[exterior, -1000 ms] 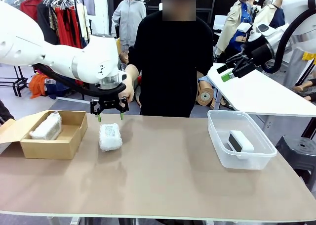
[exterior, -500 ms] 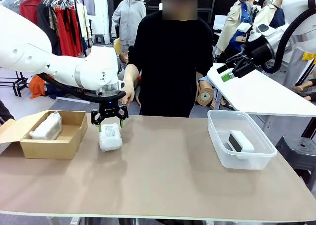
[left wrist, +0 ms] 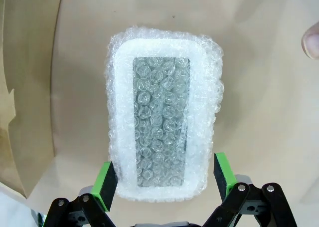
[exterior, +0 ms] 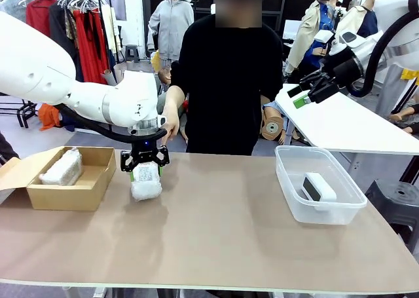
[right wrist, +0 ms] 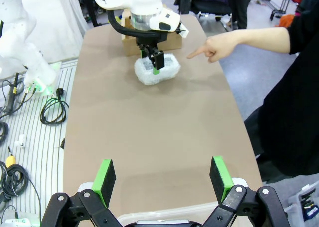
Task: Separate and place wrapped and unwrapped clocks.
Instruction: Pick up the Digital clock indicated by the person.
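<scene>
At lower centre of the left wrist view, the left gripper (left wrist: 164,179) stands spread wide, its green pads (left wrist: 105,183) flanking the near end of a bubble-wrapped clock (left wrist: 162,117) lying on the tan table (left wrist: 259,122). In the front view's right half, the bare white clock (exterior: 318,187) lies in a clear plastic bin (exterior: 298,209), while another wrapped clock (exterior: 62,167) rests in the cardboard box (exterior: 91,190) at left. At upper right the right gripper (exterior: 302,93) hangs open and empty above the table.
</scene>
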`<state>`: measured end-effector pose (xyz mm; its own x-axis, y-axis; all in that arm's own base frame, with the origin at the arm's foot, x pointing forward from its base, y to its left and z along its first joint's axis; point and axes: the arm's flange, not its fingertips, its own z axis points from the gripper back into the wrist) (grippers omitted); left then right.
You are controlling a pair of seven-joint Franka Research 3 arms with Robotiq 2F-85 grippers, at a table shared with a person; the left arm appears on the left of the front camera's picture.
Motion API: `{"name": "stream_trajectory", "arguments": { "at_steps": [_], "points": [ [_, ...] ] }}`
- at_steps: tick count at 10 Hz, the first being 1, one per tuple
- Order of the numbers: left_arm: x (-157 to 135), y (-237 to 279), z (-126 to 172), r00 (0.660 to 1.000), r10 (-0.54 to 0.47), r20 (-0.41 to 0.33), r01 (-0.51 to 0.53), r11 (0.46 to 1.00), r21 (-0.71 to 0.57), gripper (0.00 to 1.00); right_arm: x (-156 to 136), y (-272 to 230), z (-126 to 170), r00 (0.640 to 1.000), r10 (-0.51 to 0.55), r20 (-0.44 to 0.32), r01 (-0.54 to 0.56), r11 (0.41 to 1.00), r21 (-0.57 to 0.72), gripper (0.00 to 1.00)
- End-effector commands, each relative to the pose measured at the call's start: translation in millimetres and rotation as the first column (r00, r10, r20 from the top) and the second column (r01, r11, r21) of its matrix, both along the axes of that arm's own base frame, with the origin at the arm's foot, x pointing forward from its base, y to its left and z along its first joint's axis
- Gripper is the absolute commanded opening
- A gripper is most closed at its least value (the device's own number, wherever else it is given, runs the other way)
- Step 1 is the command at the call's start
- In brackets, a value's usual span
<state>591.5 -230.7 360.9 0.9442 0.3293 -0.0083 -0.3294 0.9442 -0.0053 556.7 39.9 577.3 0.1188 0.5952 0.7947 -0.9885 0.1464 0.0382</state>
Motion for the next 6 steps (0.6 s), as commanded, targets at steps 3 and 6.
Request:
{"name": "stream_trajectory", "arguments": {
  "at_steps": [3, 6],
  "points": [
    [9, 8, -8, 1.0, -0.016, 0.011, 0.016, 1.0, 0.019, 1.0, 0, 0, 2, 1.0, 0.0, 0.003, 0.0, 1.0, 0.002, 1.0],
    [14, 12, -17, 1.0, -0.023, 0.003, 0.023, 0.999, 0.024, 1.0, 0, 0, 2, 1.0, 0.0, 0.003, 0.0, 1.0, 0.002, 1.0]
  ]
}}
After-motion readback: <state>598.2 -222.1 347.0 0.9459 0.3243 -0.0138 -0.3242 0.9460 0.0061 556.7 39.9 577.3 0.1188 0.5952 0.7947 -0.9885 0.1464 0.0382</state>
